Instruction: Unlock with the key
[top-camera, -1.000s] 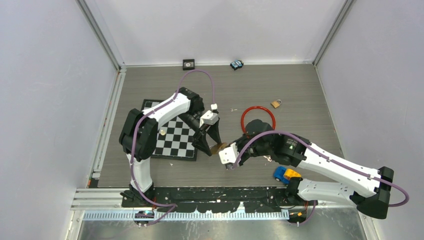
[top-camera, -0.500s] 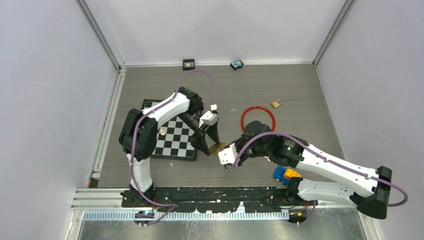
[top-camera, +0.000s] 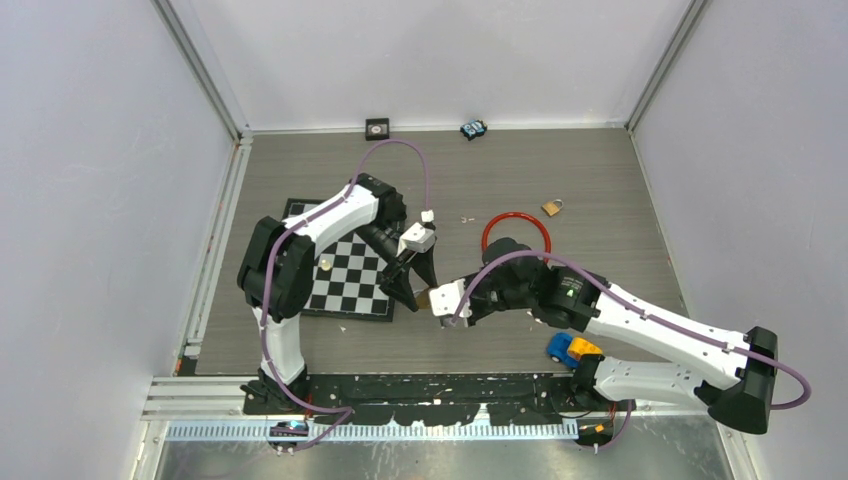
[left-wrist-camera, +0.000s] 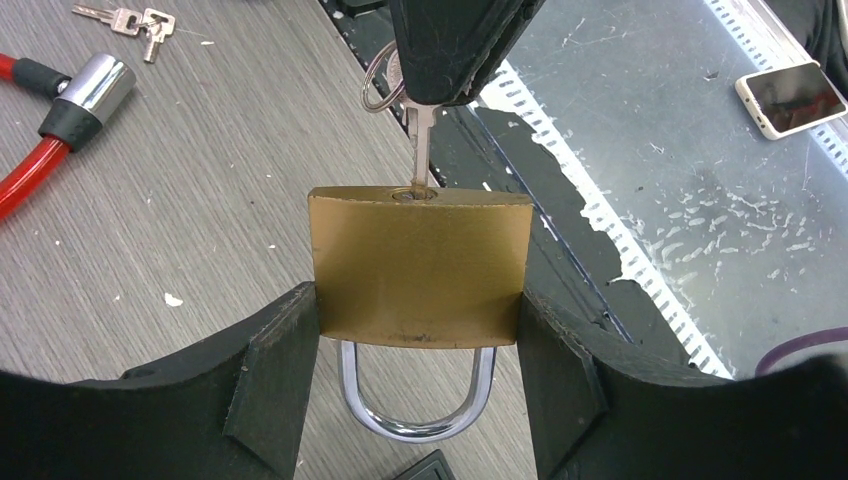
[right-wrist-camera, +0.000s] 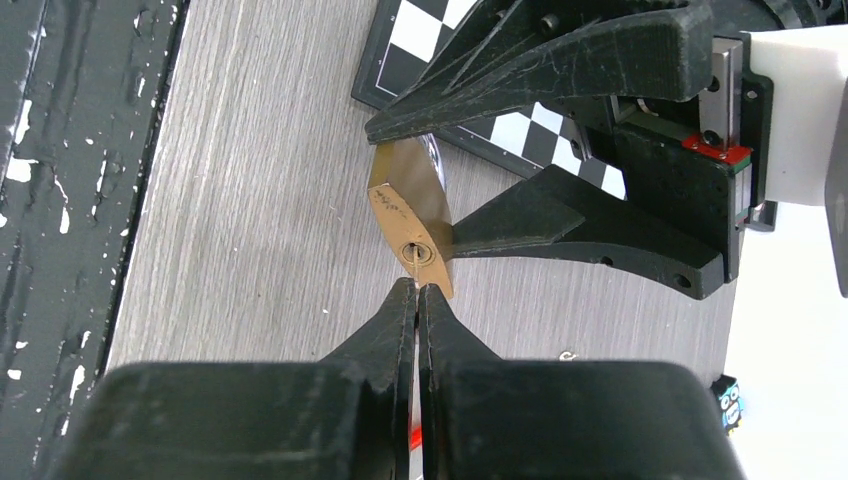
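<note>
Padlock (left-wrist-camera: 420, 265), brass-bodied, sits gripped across its narrow side edges by the left end effector (left-wrist-camera: 418, 312), whose jaws stand fairly wide to span the body. It is held above the surface (top-camera: 590, 180), just off the near right corner of the chessboard (top-camera: 350, 275). Its shackle (left-wrist-camera: 415, 420) points back toward the left wrist, with both legs running into the body. The right end effector (right-wrist-camera: 417, 295) is pinched tight on the key (left-wrist-camera: 420, 150). The key's blade tip sits in the keyhole on the padlock's bottom face, and its ring (left-wrist-camera: 378, 80) hangs out to one side.

The two end effectors meet nose to nose, so each one blocks the other's path straight ahead. A red cable lock (top-camera: 516, 213) lies looped on the surface just behind the right arm, with its chrome head (left-wrist-camera: 95, 85) toward the padlock. A small bunch of keys (left-wrist-camera: 125, 18) lies just beyond that head. Further off lies a second small padlock (top-camera: 551, 207), and a blue and yellow toy car (top-camera: 572, 349) sits under the right forearm near the front edge. A small gold piece (top-camera: 325, 264) stands on the chessboard beside the left arm. Two small items rest well apart from the work at the back wall, one black (top-camera: 377, 127) and one blue (top-camera: 473, 129).

Bare wood-grain surface stretches to the right and behind. Close below the padlock runs the black front rail (top-camera: 430, 385), and walls close in on three sides.
</note>
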